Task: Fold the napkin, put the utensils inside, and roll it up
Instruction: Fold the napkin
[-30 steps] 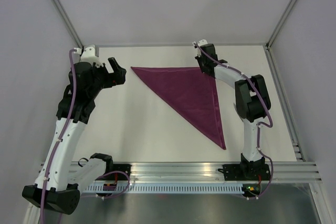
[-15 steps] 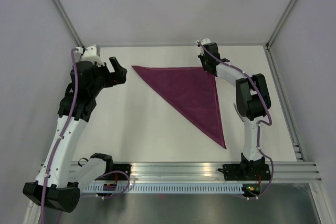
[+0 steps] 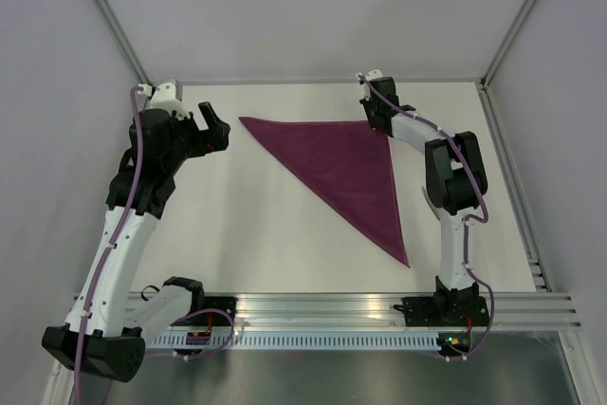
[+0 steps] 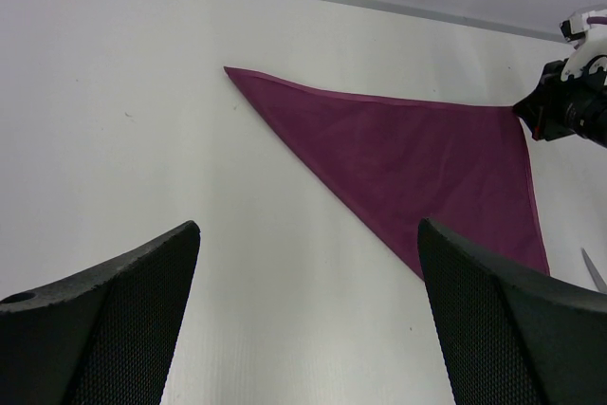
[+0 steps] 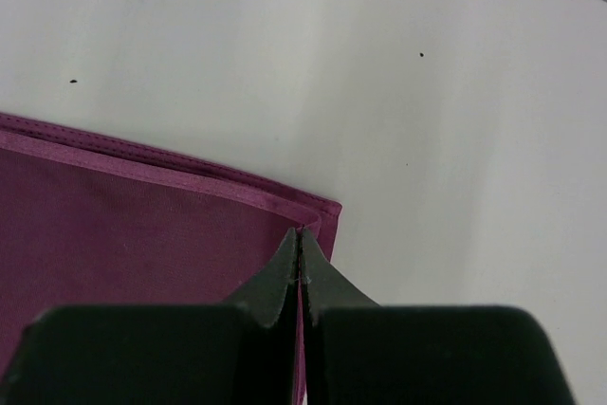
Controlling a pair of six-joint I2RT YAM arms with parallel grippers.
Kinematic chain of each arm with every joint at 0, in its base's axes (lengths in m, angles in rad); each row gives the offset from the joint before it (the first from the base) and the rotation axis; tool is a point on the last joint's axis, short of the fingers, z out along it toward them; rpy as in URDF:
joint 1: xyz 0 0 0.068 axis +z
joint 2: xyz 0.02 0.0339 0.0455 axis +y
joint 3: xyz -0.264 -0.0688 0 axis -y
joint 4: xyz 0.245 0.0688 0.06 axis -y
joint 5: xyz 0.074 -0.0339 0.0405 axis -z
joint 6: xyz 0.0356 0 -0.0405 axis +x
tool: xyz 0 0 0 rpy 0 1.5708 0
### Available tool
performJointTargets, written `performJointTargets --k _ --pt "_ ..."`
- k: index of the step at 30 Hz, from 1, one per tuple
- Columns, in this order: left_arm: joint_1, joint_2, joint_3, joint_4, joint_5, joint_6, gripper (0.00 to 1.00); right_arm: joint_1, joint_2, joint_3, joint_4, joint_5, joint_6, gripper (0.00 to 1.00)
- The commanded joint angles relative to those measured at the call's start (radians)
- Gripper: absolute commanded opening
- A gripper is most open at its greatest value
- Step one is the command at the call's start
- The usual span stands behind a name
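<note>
Right gripper (image 5: 301,234) has edged toward 1 o'clock, tips pressed together on the doubled corner of the napkin (image 3: 351,168), seemingly tautening the triangle folded flat at 12 o'clock — left gripper (image 3: 214,128) hovers spread at 10, empty.

Napkin (image 3: 351,163) flat on table (image 3: 256,225), toward the back, left gripper (image 3: 214,128) left of its left corner, apart, right gripper (image 3: 377,126) at its far right corner, apparently touching
</note>
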Motion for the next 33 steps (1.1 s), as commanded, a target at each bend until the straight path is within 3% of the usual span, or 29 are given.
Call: performJointTargets --k 1,11,13,15,16,18,20,23,27,33 --pt "-0.003 0.004 0.001 0.037 0.014 -0.026 1.00 -0.007 0.012 0.036 -0.001 0.009 0.000 0.01" --pt "-0.002 0.005 -0.009 0.040 0.018 -0.024 1.00 -0.014 0.020 0.025 -0.001 0.013 0.005 0.00" --pt "-0.002 0.005 -0.011 0.040 0.018 -0.024 1.00 -0.016 0.017 0.023 -0.002 0.019 0.009 0.10" --pt "-0.002 0.002 -0.012 0.040 0.018 -0.021 1.00 -0.018 0.014 0.019 -0.001 0.023 0.015 0.27" --pt "-0.002 -0.001 -0.014 0.040 0.018 -0.021 1.00 -0.019 0.009 0.019 -0.002 0.023 0.017 0.40" --pt "-0.002 -0.010 -0.019 0.040 0.018 -0.017 1.00 -0.024 0.001 0.022 -0.010 0.026 0.020 0.54" --pt "-0.002 -0.016 -0.020 0.037 0.018 -0.012 1.00 -0.030 -0.003 0.037 -0.028 0.023 0.017 0.59" --pt "-0.003 -0.041 -0.023 0.031 0.044 -0.011 1.00 -0.042 -0.043 0.039 -0.071 0.001 0.015 0.61" --pt "-0.002 -0.093 -0.045 0.013 0.057 -0.001 1.00 -0.097 -0.233 -0.076 -0.125 -0.118 -0.018 0.59" --pt "-0.002 -0.172 -0.098 -0.003 0.087 0.008 1.00 -0.319 -0.506 -0.334 -0.329 -0.405 -0.167 0.56"
